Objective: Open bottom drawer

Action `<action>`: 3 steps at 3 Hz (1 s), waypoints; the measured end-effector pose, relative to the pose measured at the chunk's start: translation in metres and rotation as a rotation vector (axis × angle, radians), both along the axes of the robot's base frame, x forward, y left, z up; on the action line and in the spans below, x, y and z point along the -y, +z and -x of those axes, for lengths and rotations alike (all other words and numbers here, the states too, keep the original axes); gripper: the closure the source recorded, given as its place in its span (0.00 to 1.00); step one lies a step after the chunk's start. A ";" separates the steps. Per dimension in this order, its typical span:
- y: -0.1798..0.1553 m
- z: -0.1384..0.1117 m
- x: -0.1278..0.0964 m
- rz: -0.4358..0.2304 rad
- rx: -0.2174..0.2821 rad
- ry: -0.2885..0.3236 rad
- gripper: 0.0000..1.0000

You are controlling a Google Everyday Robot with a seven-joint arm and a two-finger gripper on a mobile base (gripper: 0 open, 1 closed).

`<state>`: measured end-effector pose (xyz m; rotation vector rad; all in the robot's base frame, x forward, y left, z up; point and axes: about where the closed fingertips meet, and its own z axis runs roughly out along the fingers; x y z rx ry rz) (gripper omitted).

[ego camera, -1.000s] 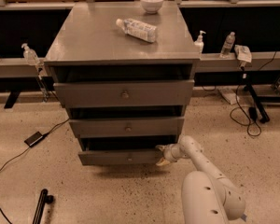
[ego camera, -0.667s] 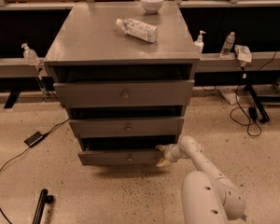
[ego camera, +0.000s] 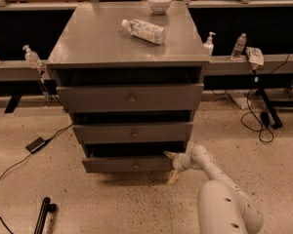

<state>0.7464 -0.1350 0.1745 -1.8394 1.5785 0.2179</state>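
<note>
Up on the cabinet [ego camera: 88, 38] lie a bottle [ego camera: 143, 30] and bowl [ego camera: 159, 3]; the gripper [ego camera: 170, 167], jaws apart, covers the bottom drawer [ego camera: 127, 165]'s right corner.

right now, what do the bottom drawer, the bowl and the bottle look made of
Bottom drawer: likely metal, matte grey, same dull sheen as the cabinet top. Bowl: white, glossy, probably ceramic or plastic. Bottle: clear plastic, seemingly, with a printed label. The tool sits at the drawer's right end.

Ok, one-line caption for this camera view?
Gripper at the right end of the bottom drawer of a grey cabinet, bottle and bowl on top.
</note>
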 end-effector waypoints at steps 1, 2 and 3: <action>0.011 0.018 0.000 -0.065 0.065 0.029 0.00; 0.018 0.025 -0.003 -0.069 0.094 0.052 0.00; 0.023 0.023 -0.006 -0.039 0.110 0.058 0.00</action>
